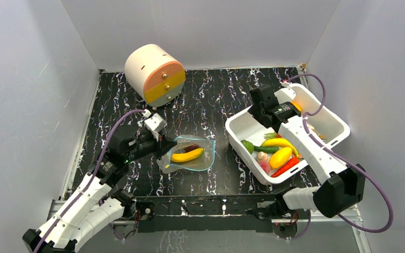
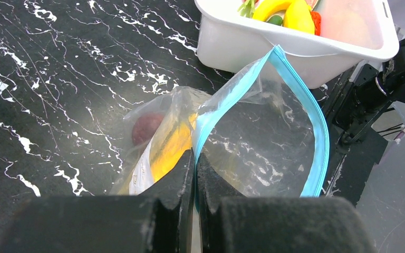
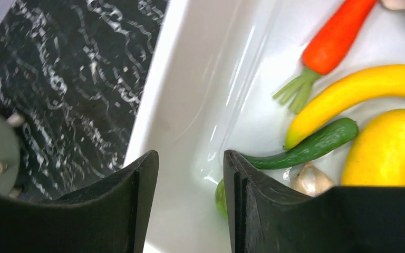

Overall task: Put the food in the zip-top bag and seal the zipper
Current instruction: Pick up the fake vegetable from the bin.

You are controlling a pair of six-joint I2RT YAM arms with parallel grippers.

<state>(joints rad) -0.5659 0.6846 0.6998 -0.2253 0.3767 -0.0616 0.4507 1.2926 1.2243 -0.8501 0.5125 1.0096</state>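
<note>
Table (image 2: 58, 79) black with white veining, tub (image 2: 253, 47) white, zipper (image 2: 319, 132) teal.

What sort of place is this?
Probably a lab test cell: plain white walls around a black marbled tabletop, left arm and right arm bolted at its edge, toy food in a white tub.

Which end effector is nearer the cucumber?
Right. The right end effector hangs above the white tub that holds the cucumber; the left end effector is away, shut on the zip-top bag.

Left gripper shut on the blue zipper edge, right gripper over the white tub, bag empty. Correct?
Not empty: left wrist view shows the zip-top bag holding a banana and a dark red piece. Rest holds: left gripper on zipper, right gripper over tub.
</note>
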